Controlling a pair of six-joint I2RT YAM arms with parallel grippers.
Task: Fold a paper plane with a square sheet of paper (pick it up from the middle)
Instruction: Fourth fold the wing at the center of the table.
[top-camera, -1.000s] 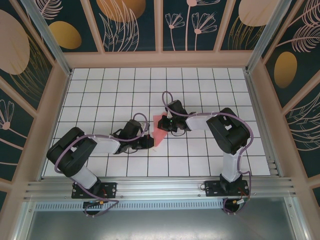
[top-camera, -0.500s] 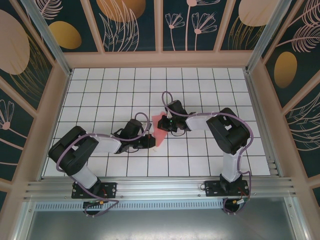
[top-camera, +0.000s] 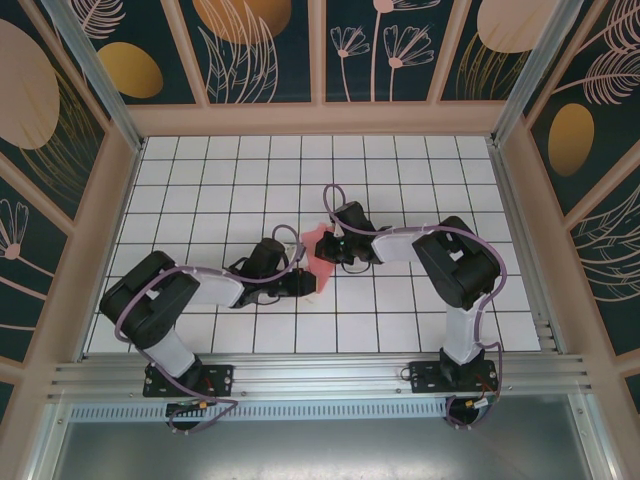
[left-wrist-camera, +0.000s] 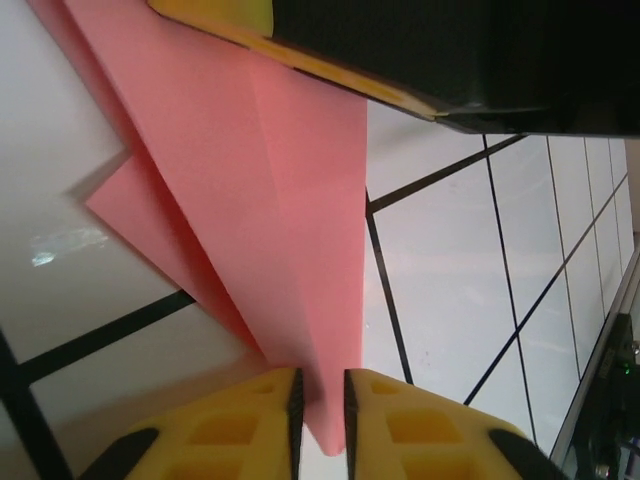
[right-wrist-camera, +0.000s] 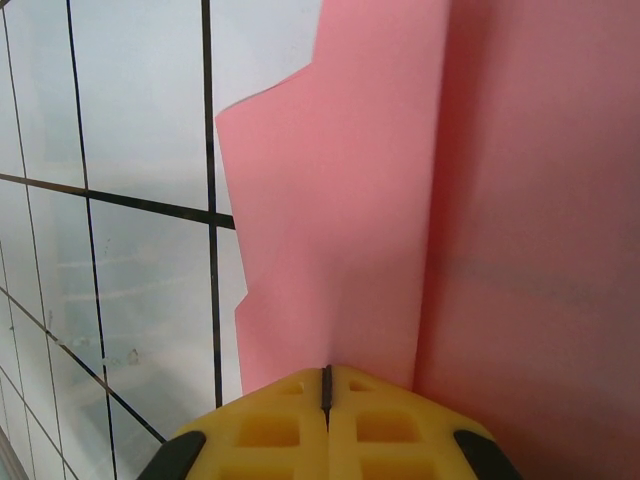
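The paper plane (top-camera: 320, 260) is a salmon-pink sheet folded into a narrow pointed dart, and it lies mid-table between the two arms. In the left wrist view its creased body (left-wrist-camera: 270, 180) tapers to a tip that sits in the narrow gap of my left gripper (left-wrist-camera: 322, 378). The yellow fingers (left-wrist-camera: 240, 420) stand slightly apart on either side of the tip. My right gripper (right-wrist-camera: 326, 372) is shut on a raised fold of the paper plane (right-wrist-camera: 340, 220). From above, the left gripper (top-camera: 306, 283) is at the plane's near end and the right gripper (top-camera: 328, 250) at its far side.
The white gridded table (top-camera: 400, 180) is walled by patterned panels on three sides. A metal rail (top-camera: 320, 375) runs along the near edge by the arm bases. The right gripper's yellow finger and black body (left-wrist-camera: 450, 60) hang over the paper in the left wrist view.
My left gripper has edged right, up to the plane's near tip. The right gripper and the paper have shifted very slightly.
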